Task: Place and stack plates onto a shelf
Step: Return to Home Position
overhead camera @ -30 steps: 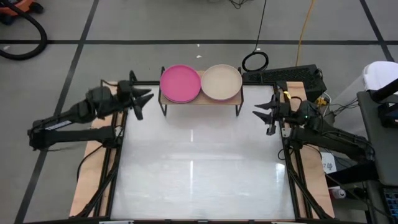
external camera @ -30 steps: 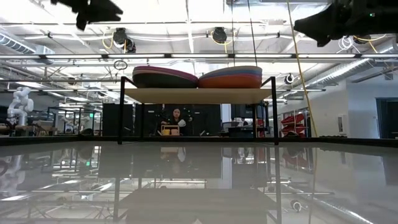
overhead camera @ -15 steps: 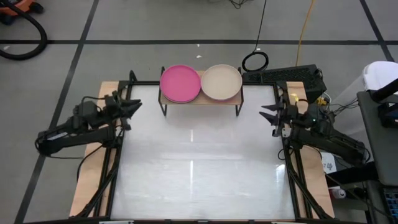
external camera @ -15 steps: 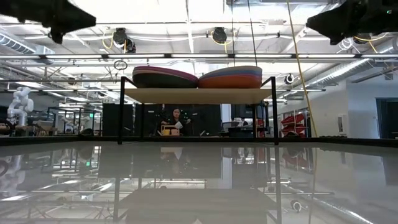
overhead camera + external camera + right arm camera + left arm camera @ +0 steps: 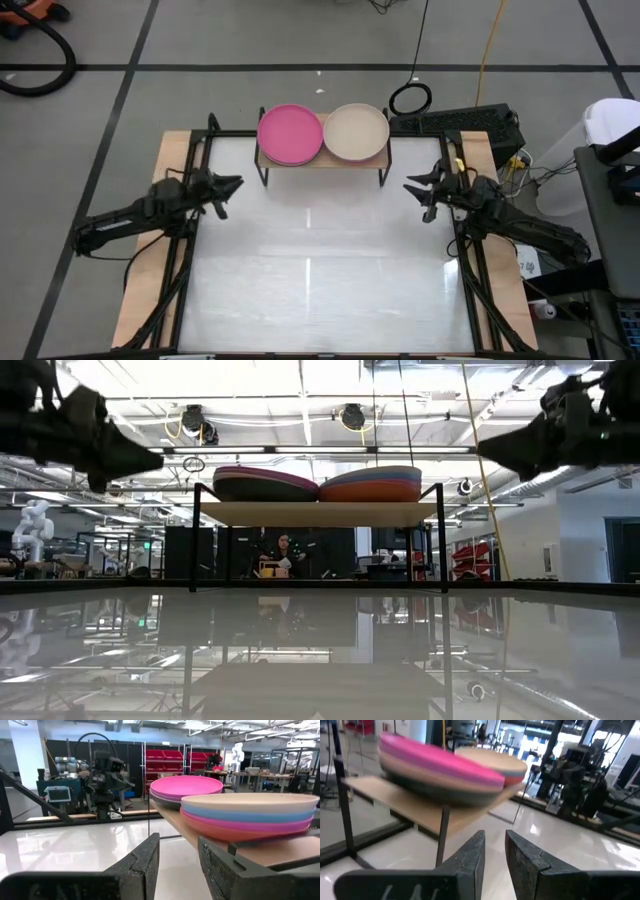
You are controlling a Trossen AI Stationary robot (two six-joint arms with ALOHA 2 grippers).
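At the far end of the large white table with a wood rim [image 5: 320, 300], the small low light-wood shelf on thin black metal legs [image 5: 320, 513] carries 2 stacks of round flat matte plates side by side, their rims just about touching. In the high view the stack nearer the left arm is topped by a magenta plate [image 5: 290, 134]. Under it lie thin coloured rims that are hard to tell apart, with a black plate [image 5: 262, 489] at the bottom. The other stack has a beige plate [image 5: 356, 132] on top, then a blue plate [image 5: 240, 815], a second magenta plate [image 5: 245, 825] and a red plate [image 5: 225, 834] lowest.

The left gripper [image 5: 232, 187] hangs over the table's left edge, in front of the shelf and apart from it. Its 2 dark fingers [image 5: 470, 857] stand slightly parted with nothing between them. The right gripper [image 5: 414, 188] hangs over the right edge, also clear of the shelf, with its fingers [image 5: 142, 862] wider apart and empty. In the low view both grippers sit well above the tabletop.

Behind the shelf a black cable ring [image 5: 410, 98] lies on the floor. Beyond the table, a person [image 5: 283, 550] shows under the shelf board.
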